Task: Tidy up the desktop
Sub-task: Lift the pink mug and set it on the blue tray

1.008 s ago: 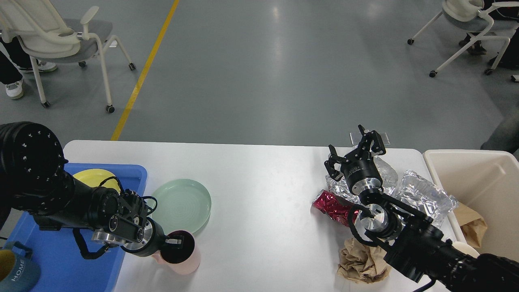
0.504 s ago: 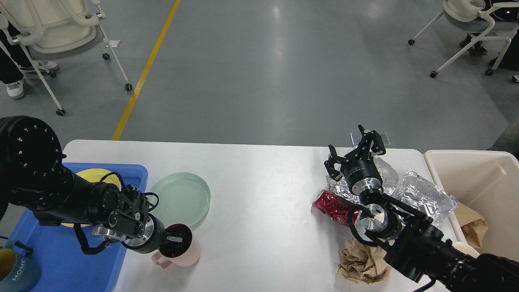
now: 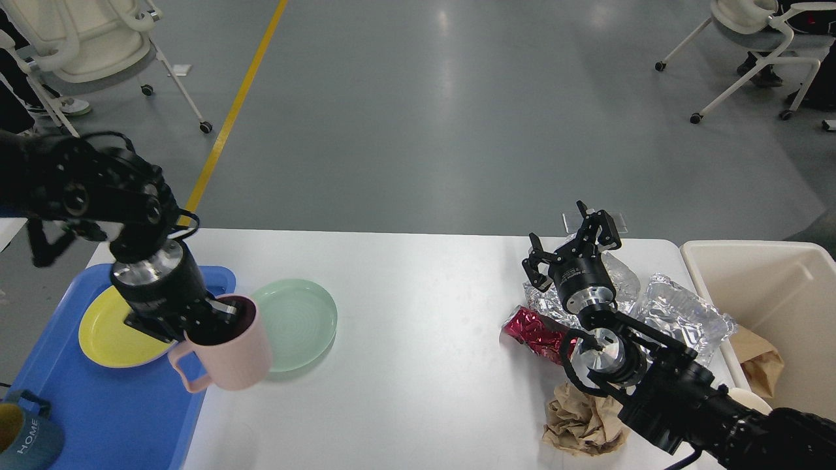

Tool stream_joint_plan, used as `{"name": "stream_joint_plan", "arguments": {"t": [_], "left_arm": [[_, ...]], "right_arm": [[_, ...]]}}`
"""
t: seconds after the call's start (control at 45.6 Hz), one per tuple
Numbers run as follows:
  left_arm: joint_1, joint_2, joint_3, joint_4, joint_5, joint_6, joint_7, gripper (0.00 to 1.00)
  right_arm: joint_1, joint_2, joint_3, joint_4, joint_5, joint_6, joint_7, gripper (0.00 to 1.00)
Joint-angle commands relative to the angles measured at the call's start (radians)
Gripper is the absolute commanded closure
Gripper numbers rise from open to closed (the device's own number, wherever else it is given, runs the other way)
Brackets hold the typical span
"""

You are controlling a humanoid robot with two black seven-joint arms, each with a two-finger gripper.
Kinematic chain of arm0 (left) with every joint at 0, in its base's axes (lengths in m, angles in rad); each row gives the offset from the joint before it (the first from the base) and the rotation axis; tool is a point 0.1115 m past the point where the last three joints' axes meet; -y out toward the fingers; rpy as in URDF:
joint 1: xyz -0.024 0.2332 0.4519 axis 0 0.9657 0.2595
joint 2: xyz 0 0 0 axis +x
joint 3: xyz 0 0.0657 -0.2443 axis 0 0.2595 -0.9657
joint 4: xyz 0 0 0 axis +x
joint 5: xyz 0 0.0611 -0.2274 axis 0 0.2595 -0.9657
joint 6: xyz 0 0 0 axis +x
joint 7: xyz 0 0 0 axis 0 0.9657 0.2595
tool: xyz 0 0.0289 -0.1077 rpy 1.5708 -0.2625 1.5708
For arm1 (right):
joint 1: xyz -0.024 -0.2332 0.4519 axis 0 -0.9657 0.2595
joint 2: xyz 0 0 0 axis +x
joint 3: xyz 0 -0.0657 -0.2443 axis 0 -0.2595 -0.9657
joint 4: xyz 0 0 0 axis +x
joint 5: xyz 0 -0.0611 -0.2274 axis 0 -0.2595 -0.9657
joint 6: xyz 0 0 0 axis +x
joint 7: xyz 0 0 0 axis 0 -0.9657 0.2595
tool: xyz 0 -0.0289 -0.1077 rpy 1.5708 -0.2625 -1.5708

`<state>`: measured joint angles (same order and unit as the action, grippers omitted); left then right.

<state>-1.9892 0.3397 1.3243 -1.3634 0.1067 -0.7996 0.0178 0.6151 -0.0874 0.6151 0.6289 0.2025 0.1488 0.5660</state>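
A blue tray (image 3: 98, 405) sits at the left end of the white desktop (image 3: 418, 339), holding a yellow plate (image 3: 108, 333) and, at its near corner, a blue mug (image 3: 23, 437). The left gripper (image 3: 209, 320) is clamped on the rim of a pink mug (image 3: 232, 356), held above the tray's right edge. Just beside it a green plate (image 3: 297, 323) lies on the desktop. Further right, the right gripper (image 3: 571, 245) hovers with its fingers apart over crumpled foil (image 3: 679, 316), with a red wrapper (image 3: 532, 333) and brown paper (image 3: 581, 424) nearby. A beige bin (image 3: 771, 287) stands at the right end.
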Motion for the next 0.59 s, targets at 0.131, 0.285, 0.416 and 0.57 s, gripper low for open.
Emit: {"name": "stream_joint_plan", "arguments": {"t": [0.131,0.285,0.416,0.57], "left_arm": [[0.001,0.045,0.139,0.006,0.068,0.026,-0.002,1.00],[0.207,0.042,0.193,0.007,0.073,0.324,0.004,1.00],[0.302,0.042,0.202,0.007,0.073,0.413,0.005,1.00],[0.389,0.042,0.211,0.012,0.073,0.438,0.017,1.00]], "right_arm": [[0.000,0.000,0.000,0.000,0.000,0.000,-0.001,0.00],[0.000,0.000,0.000,0.000,0.000,0.000,0.000,0.00],[0.000,0.000,0.000,0.000,0.000,0.000,0.000,0.00],[0.000,0.000,0.000,0.000,0.000,0.000,0.000,0.00]]}}
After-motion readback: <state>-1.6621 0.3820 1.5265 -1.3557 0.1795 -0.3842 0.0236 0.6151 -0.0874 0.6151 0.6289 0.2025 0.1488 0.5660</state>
